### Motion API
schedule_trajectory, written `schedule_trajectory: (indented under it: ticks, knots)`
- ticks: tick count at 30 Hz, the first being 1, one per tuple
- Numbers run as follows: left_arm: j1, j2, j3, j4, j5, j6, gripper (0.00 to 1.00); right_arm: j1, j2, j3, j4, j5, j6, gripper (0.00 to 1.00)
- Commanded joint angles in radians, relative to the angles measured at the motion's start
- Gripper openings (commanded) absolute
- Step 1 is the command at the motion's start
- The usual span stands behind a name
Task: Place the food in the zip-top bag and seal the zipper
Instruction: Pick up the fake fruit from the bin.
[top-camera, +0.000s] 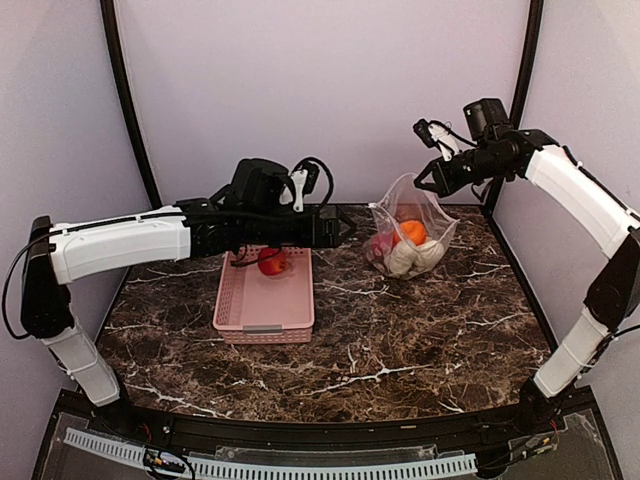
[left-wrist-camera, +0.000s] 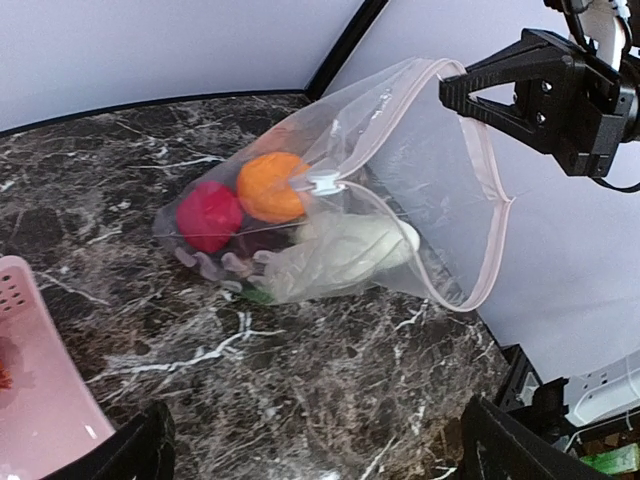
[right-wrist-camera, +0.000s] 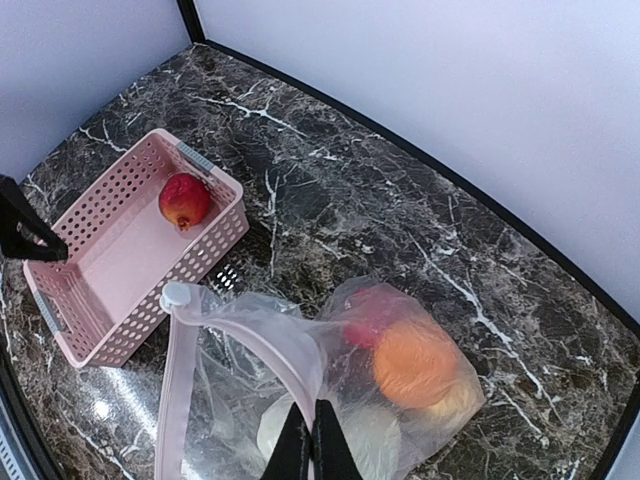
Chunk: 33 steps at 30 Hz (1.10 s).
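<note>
The right gripper (top-camera: 430, 182) pinches the bag (top-camera: 420, 208) by its rim, mouth held up at the table's (top-camera: 400, 330) far right so the food (top-camera: 412, 232) cannot spill, while the left gripper (top-camera: 346, 228) gapes empty near the basket (top-camera: 265, 322), where one red fruit (top-camera: 272, 262) lies.

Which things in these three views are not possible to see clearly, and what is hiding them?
- Top view: the red fruit in the pink basket is partly hidden under the left arm.
- Left wrist view: a dark piece in the zip-top bag is blurred by crinkled plastic.
- Right wrist view: the white piece is cut by the bottom edge, partly behind the right gripper.
</note>
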Motion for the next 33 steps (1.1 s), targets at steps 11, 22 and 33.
schedule_trajectory:
  ticks: [11,22,33]
  knots:
    - [0.074,-0.217,-0.134,-0.261,-0.641,0.165,0.99,-0.004,-0.044,-0.095,0.061,-0.135,-0.025,0.0]
    - [0.191,-0.044,-0.034,-0.389,-0.276,0.241,0.89,-0.004,-0.066,-0.14,0.065,-0.139,-0.039,0.0]
    - [0.243,0.146,0.111,-0.545,-0.259,0.209,0.93,-0.004,-0.085,-0.178,0.067,-0.158,-0.054,0.0]
